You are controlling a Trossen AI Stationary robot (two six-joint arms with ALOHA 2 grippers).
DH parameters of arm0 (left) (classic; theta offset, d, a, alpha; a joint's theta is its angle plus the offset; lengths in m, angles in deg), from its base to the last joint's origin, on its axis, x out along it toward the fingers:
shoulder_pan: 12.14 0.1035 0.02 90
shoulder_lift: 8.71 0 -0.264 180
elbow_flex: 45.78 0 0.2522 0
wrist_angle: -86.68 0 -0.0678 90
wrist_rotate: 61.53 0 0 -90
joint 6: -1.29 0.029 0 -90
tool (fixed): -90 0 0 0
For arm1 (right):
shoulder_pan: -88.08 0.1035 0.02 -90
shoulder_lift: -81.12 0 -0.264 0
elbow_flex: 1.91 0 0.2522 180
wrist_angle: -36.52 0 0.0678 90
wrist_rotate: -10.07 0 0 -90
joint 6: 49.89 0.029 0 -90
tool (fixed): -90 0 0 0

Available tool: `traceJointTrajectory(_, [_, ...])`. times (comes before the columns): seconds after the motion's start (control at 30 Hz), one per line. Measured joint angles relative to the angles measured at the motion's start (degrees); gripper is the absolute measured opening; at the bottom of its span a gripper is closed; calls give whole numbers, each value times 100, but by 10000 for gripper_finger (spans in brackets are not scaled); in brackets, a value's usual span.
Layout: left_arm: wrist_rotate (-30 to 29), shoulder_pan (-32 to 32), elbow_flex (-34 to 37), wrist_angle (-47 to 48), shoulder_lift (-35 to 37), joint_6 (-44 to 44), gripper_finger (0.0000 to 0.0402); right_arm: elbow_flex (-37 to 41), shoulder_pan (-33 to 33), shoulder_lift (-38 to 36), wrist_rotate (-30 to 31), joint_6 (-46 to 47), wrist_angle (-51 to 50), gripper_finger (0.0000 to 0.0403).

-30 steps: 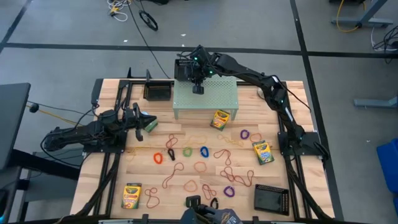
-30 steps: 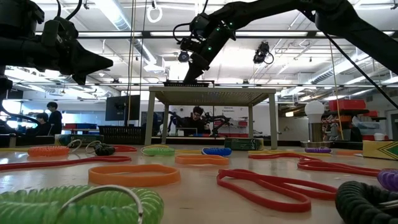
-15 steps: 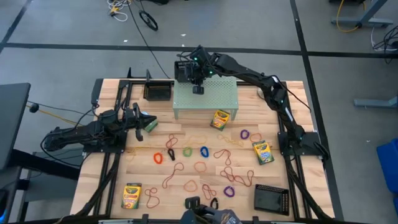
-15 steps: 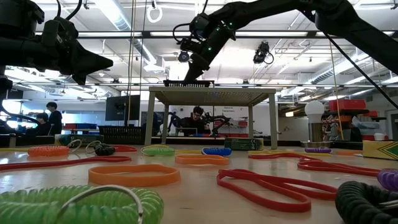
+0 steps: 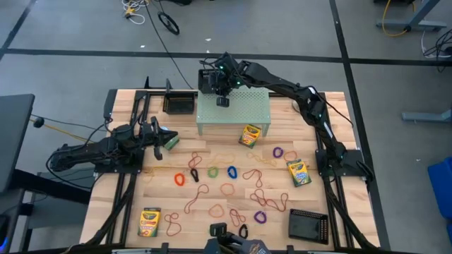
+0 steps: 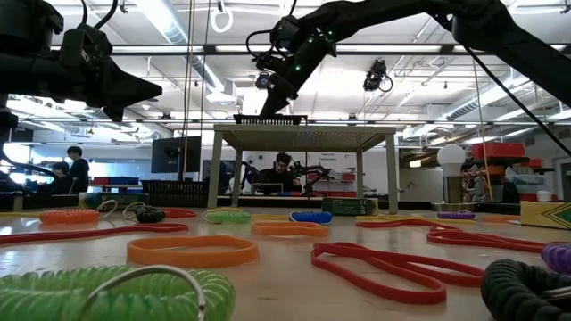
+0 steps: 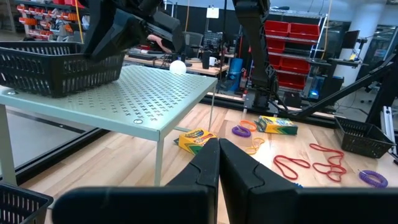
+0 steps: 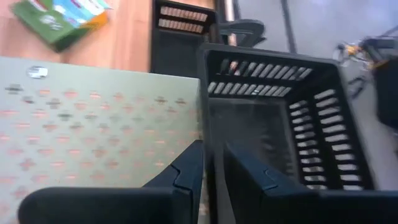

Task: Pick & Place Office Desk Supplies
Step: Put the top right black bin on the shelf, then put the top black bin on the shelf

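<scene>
Wooden slat table w/ a pale green perforated riser at the far middle; grey lab floor and cables beyond, a seated person visible under the riser in the low view. Right gripper is over the riser's far left corner, at the near wall of a black mesh tray sitting on that corner; in the right wrist view its fingers straddle the tray's near rim w/ a narrow gap, not clearly pinching it, nothing else between them. Left gripper hangs over the table's left side, well apart from the supplies, fingers pressed together, empty. Crayon boxes: one just in front of the riser, one near the right edge, one at the near left corner; a 4th on the table left of the riser. Rubber-band loops in red, orange, green, blue, purple, black lie scattered over the table's middle and near part. 2nd mesh tray left of the riser, 3rd at the near right.
</scene>
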Motion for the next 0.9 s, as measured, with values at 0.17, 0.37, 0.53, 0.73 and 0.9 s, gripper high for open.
traceJointTrajectory(0.17, [-1, -1, 0, 0, -1, 0, 11, 0, 2, 0, 85, 169, 143, 75])
traceJointTrajectory(0.37, [0, -2, 0, 0, 0, 0, 11, -19, 118, -39, 432, 253, 277, 111])
traceJointTrajectory(0.53, [0, -1, 0, 0, -2, 0, 11, -26, 307, -155, 478, 209, 175, 145])
traceJointTrajectory(0.73, [-15, 0, 0, 0, -2, 0, 11, -20, 491, -495, 441, 372, -707, 107])
traceJointTrajectory(0.9, [-17, -2, 0, -2, -2, 0, 11, -9, 615, -630, -722, 782, -1601, 14])
